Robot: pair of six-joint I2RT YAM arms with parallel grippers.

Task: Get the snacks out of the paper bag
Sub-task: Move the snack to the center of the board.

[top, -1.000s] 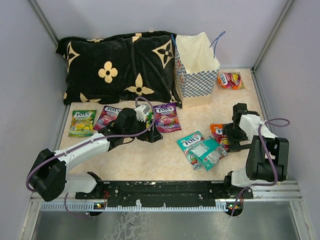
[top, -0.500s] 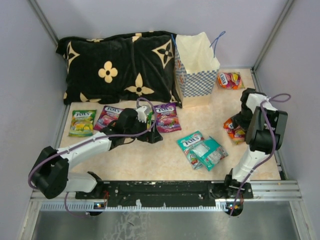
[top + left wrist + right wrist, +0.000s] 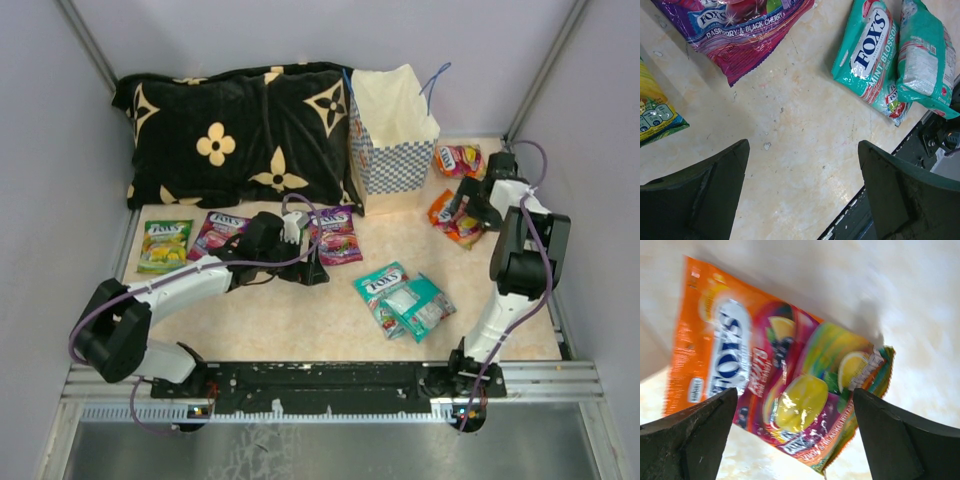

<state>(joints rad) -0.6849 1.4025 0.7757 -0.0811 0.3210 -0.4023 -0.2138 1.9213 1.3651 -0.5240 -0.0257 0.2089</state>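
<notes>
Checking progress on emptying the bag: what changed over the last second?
The right arm swung from the near right toward the far right corner, and the orange packet shifted along with the open right pincer. The left pincer barely moved; the paper bag and other packets stayed put.

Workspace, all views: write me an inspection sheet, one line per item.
Surface: beige table, scuffed, with small specks.
Job's things: paper bag upright, nothing seen inside. Out on the table: green packet, magenta packet, purple packet, two overlapping teal packets, two orange packets.
Clutter: black cushion with tan flowers, at the back.
Grippers: left gripper jaws open over bare table; right gripper jaws open over the nearer orange packet.
Cables: purple cable looped along each arm.
Surroundings: pale walls; metal rail at the near edge.
</notes>
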